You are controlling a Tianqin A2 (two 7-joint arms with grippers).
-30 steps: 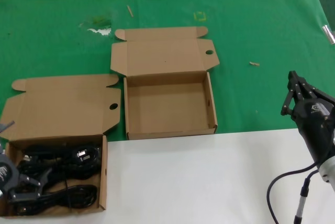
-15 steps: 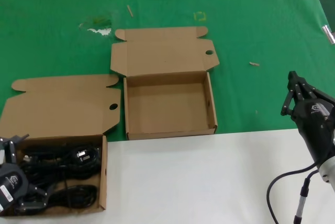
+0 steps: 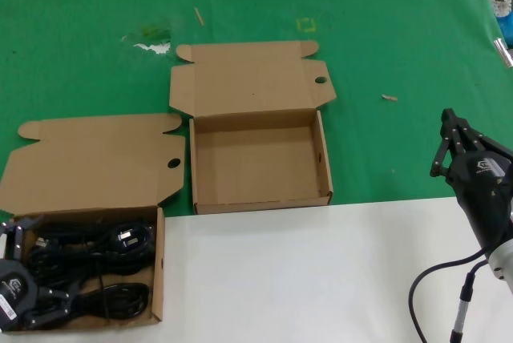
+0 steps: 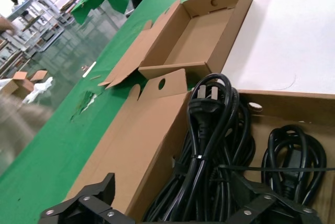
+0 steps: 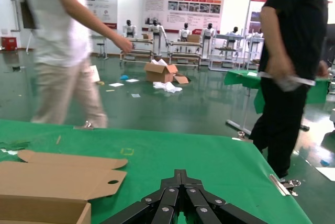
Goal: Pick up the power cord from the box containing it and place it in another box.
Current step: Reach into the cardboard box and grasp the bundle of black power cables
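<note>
The box containing the power cords (image 3: 159, 267) sits at the near left with its lid folded back. Black cords (image 3: 104, 247) lie in it as tied bundles; in the left wrist view a long bundle with a chunky plug (image 4: 209, 130) lies beside a second coil (image 4: 293, 156). My left gripper (image 3: 36, 267) is open inside this box, its fingers (image 4: 84, 208) spread either side of the long bundle, holding nothing. The other box (image 3: 256, 199) stands open and empty in the middle; it also shows in the left wrist view (image 4: 199, 35). My right gripper (image 3: 450, 144) is shut and parked at the right.
The empty box rests on a green cloth (image 3: 401, 38), and a white surface (image 3: 321, 279) covers the near side. A small wooden chip (image 3: 389, 98) lies right of the empty box. People walk in the background of the right wrist view, beyond the table.
My left gripper's fingers have spread wider over the cords, and the gripper has shifted slightly towards the near left corner of the box. The right arm has not moved.
</note>
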